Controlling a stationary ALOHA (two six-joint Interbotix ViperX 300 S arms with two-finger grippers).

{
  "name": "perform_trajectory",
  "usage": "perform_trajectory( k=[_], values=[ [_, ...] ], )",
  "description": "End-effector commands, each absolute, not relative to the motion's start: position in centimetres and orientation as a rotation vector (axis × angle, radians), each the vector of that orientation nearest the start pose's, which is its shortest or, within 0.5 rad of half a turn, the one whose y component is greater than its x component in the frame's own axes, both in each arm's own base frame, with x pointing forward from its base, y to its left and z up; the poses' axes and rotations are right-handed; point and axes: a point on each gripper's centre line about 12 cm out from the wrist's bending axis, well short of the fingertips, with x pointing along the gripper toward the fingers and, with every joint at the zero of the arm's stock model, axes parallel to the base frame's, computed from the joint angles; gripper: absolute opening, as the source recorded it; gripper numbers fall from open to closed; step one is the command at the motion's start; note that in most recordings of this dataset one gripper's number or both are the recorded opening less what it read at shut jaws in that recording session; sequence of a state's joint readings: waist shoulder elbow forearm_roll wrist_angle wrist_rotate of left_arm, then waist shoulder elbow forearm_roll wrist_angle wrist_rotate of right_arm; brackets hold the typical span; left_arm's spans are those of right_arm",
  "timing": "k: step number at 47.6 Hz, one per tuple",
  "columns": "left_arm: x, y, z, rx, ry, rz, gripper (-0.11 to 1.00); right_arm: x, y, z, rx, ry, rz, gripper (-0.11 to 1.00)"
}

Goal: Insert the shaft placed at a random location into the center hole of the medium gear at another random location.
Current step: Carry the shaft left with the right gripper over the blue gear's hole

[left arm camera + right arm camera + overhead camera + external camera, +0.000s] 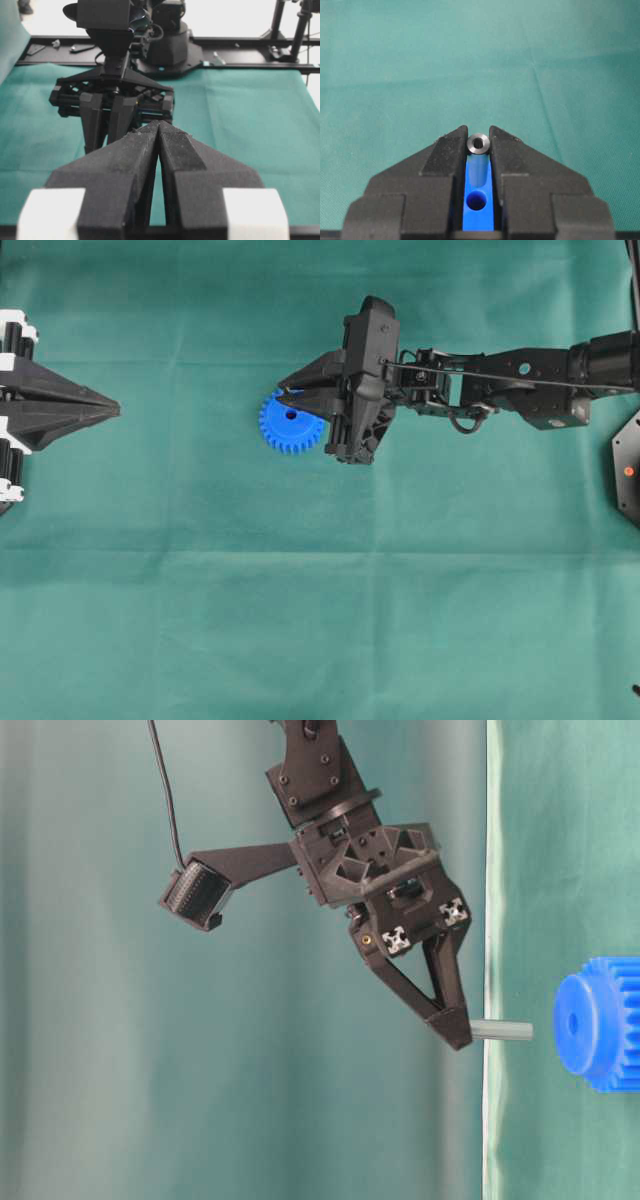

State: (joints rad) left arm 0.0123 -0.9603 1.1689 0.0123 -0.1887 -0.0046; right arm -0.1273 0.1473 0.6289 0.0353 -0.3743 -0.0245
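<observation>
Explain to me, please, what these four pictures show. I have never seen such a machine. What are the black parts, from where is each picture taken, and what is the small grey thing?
The black parts are two robot arms, each ending in a two-fingered gripper. One picture looks down from above, one looks from table height and appears turned sideways, and two come from cameras on the arms' wrists. On the green cloth lies the medium gear, a blue toothed wheel with the center hole. The right gripper is shut on the shaft, a short grey metal pin, and holds it close to the gear but not yet in the hole. The left gripper waits shut at the side, holding nothing.
</observation>
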Motion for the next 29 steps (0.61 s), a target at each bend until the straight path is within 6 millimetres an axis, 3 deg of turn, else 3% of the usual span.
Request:
perform_trajectory(
  k=[1, 29],
  values=[
    [20.2, 0.2, 29.1, 0.007, 0.002, 0.011, 0.00, 42.6, -5.6, 17.1, 0.027, 0.369, -0.139, 0.14],
    [20.2, 0.3, 29.1, 0.007, 0.002, 0.013, 0.00, 42.8, -5.6, 15.0, 0.031, 0.414, -0.140, 0.14]
  ],
)
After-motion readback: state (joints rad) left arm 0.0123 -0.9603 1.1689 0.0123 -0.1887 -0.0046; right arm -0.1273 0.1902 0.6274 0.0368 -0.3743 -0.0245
